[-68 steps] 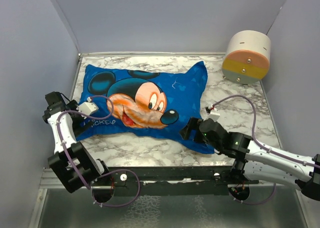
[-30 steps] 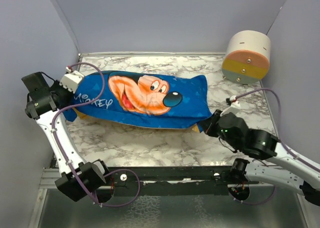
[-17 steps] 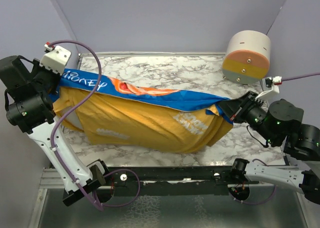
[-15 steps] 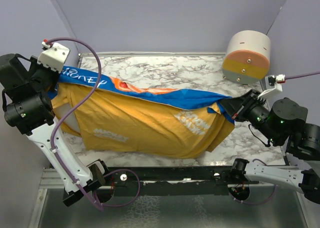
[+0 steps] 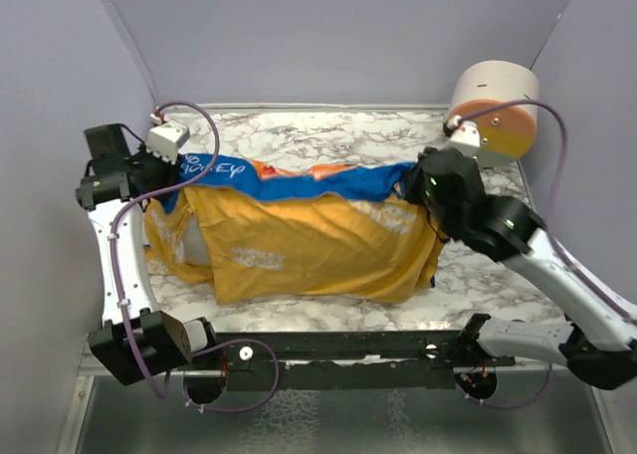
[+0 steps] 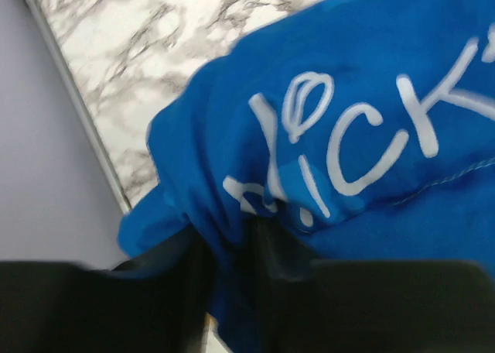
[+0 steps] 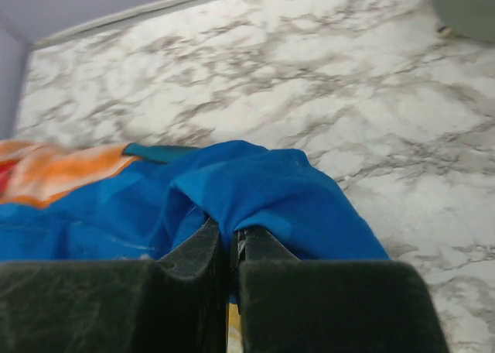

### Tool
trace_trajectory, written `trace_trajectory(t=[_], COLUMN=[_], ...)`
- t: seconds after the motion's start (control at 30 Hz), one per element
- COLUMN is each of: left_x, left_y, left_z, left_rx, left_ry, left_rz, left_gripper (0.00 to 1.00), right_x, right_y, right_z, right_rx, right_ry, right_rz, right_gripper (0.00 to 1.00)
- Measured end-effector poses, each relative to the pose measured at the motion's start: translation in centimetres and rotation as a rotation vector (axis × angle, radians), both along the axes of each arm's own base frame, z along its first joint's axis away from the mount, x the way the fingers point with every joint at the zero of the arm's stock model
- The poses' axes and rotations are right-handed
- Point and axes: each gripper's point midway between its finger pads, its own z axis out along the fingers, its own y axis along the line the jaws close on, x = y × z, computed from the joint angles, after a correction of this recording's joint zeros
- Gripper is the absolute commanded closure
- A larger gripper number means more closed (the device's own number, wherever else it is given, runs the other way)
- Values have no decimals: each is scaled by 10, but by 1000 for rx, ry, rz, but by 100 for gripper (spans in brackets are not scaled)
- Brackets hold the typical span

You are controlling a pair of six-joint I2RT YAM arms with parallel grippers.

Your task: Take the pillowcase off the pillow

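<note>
The pillowcase (image 5: 309, 245) hangs over the marble table with its yellow-orange side showing and a blue band along its far edge. A patch of the white pillow (image 5: 187, 243) shows at its left end. My left gripper (image 5: 159, 175) is at the pillowcase's left blue corner (image 6: 371, 97). In the left wrist view its jaws (image 6: 232, 245) stand apart with a fold of blue fabric still lying between them. My right gripper (image 5: 411, 183) is shut tight on the right blue corner (image 7: 255, 190), its fingers (image 7: 232, 241) pinching the fold.
A cream-and-orange cylinder (image 5: 493, 111) stands at the back right, just behind the right arm, and its edge shows in the right wrist view (image 7: 464, 5). Grey walls close in the left, back and right. Bare marble (image 5: 328, 130) lies behind the pillowcase.
Both arms have come down and inward from a high lift. The stretched pillowcase has sagged back toward the table. The left jaws have parted, and the right arm has swung toward the back.
</note>
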Motion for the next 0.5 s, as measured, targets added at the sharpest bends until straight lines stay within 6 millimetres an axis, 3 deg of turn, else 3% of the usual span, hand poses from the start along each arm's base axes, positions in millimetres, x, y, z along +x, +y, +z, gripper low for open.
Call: trace_trajectory(t=[0.07,0.1,0.2,0.27,0.33,0.4,0.5], left_x=[12,20,50,75,93,99,90], left_y=[-18,-22,-19,-8,1,4,0], left_z=[-34,-40,-31,-14,-3,0,-6], left_rx=[5,10,14,29,42,46,39], left_ry=[36,35,-2,-36,-59,-64,-38], left_rz=[-40,-38,5,46,69,71,55], left_gripper=[9,2,1,1,1,1,1], right_x=[43,67,117,142,163,177,181], right_y=[-3,-9,-27,-29,-23,-17,-13], right_z=[-30,-47,-93,-121,-134,-139,-135], right_rx=[-38,-58,-127,-189,-222,-241,-248], right_ry=[66,102,195,261,289,294,280], right_rz=[-64,-103,-188,-208,-207,-195,-170], right_gripper=[99,99,98,86,66,43,30])
